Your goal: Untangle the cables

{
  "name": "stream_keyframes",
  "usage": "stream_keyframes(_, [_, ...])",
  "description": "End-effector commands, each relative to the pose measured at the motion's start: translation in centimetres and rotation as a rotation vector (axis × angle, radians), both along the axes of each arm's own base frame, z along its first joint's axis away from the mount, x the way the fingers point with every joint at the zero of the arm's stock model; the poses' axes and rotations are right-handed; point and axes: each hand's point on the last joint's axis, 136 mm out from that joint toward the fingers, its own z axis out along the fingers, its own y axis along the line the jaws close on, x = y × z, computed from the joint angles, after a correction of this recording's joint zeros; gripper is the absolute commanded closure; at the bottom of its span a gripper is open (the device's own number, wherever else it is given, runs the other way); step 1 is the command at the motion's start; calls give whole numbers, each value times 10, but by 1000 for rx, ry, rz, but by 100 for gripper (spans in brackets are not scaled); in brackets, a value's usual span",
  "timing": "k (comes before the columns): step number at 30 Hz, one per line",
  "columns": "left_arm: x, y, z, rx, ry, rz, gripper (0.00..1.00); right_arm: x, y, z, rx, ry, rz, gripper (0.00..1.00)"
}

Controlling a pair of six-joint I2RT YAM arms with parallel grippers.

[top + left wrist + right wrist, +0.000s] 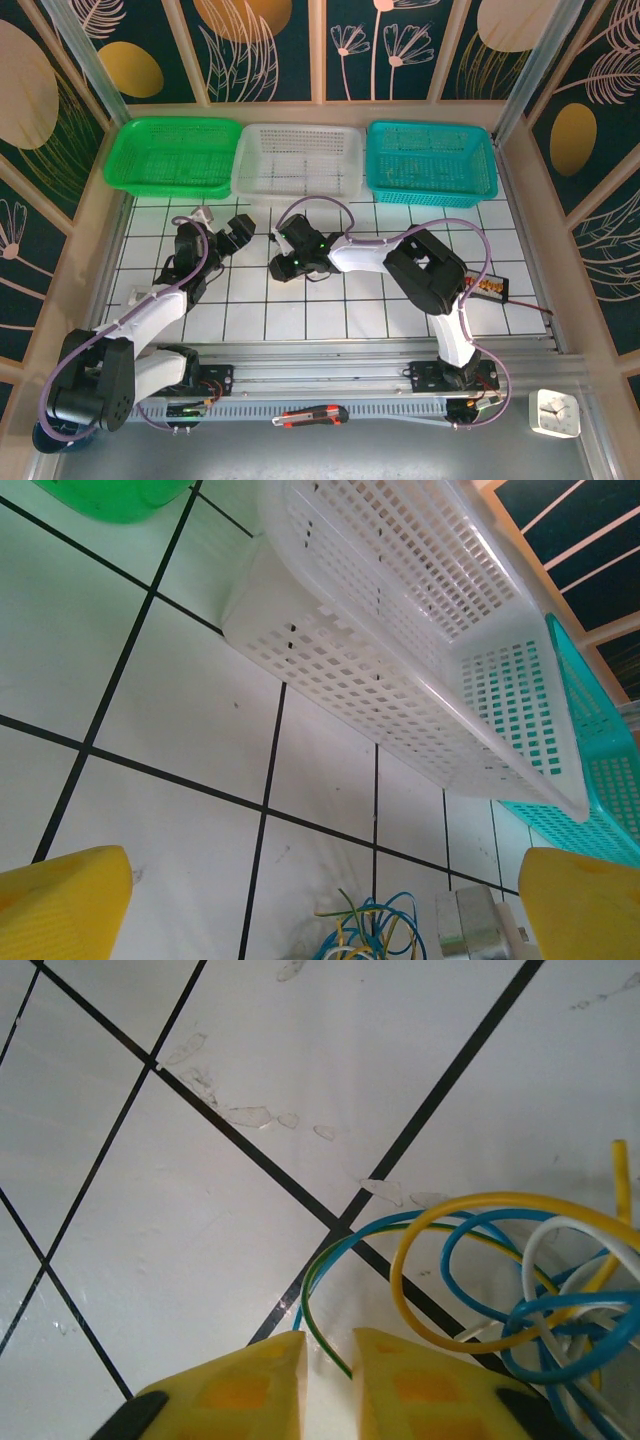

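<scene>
The cables point(520, 1290) lie as a tangle of thin blue, yellow, white and green loops on the white gridded table point(150, 1220). My right gripper point(328, 1360) stands over their left edge, its yellow fingers point(240, 1390) drawn close with a narrow gap left. A green cable point(325, 1332) and a blue one run into that gap. From above, the right gripper point(285, 262) is low over the table's middle. My left gripper point(240, 232) hovers just to its left, wide open and holding nothing. In the left wrist view the cables point(375, 930) sit low between its spread fingers point(60, 900).
Three baskets line the far edge: green point(170, 155), white point(297, 160) and teal point(430, 162). The white basket point(400, 680) is close ahead of the left gripper. A utility knife point(310, 415) and a small clock point(553, 412) lie by the arm bases.
</scene>
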Motion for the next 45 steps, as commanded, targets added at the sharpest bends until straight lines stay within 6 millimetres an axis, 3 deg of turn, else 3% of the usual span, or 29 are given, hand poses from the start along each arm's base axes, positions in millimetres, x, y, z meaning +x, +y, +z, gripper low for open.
stream_keyframes(1, [7, -2, 15, -17, -52, -8, 1, -1, 4, -1, -5, 1, 13, 84])
stream_keyframes(5, [7, -2, 15, -19, -51, -9, 1, -2, 4, 2, 2, 0, 13, 85])
stream_keyframes(17, [7, -2, 20, -25, -66, -9, 1, -3, -7, -9, -53, -19, 17, 69])
stream_keyframes(32, [9, -3, 22, -36, -69, -9, 1, -8, -14, -15, -170, -113, 87, 68])
stream_keyframes(36, [9, -3, 24, -40, -74, -8, 1, -8, -14, -10, -162, -117, 90, 73])
stream_keyframes(45, [8, -3, 24, -41, -77, -10, 1, -8, -11, -3, -143, -117, 95, 100])
